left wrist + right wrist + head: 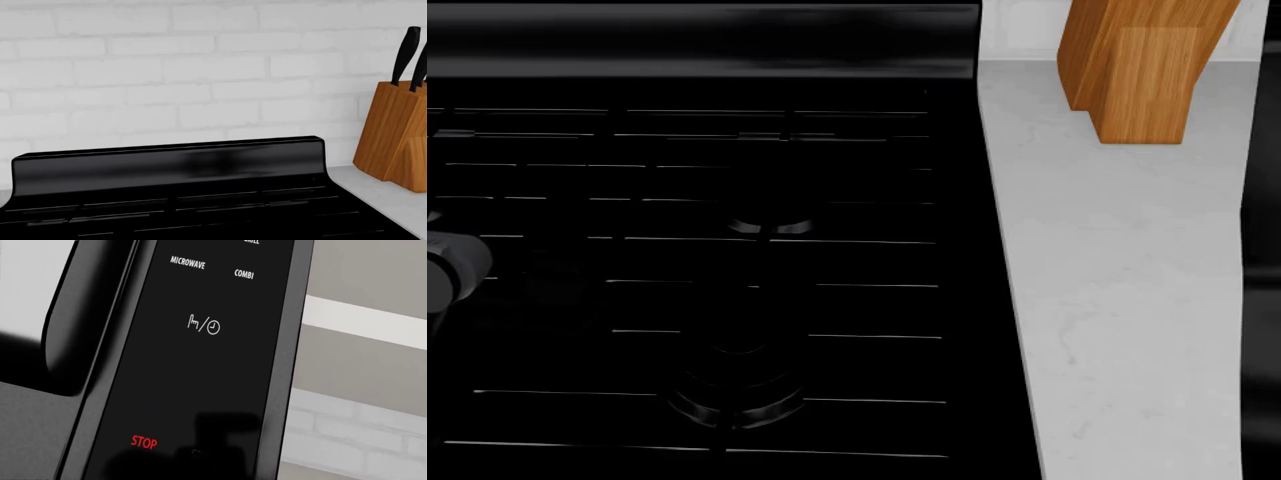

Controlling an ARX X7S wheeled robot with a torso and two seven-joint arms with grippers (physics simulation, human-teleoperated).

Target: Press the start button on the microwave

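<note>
The microwave's black control panel (200,355) fills the right wrist view at close range. It shows the white words MICROWAVE (187,262) and COMBI (244,274), a hand-and-clock symbol (203,324) and a red STOP label (144,442). A dark blocky shape (223,440) lies over the panel beside STOP. It is black on black, so I cannot tell whether it is my right gripper's fingers or their shadow. No start label shows; that spot is covered by the dark shape. The microwave door handle (80,315) runs along the panel. My left gripper is out of view.
A black stove (694,250) with a raised back guard (167,165) lies below me. A wooden knife block (397,140) stands on the grey counter (1121,300) beside it, against a white brick wall (167,75). A grey arm part (447,265) shows at the head view's left edge.
</note>
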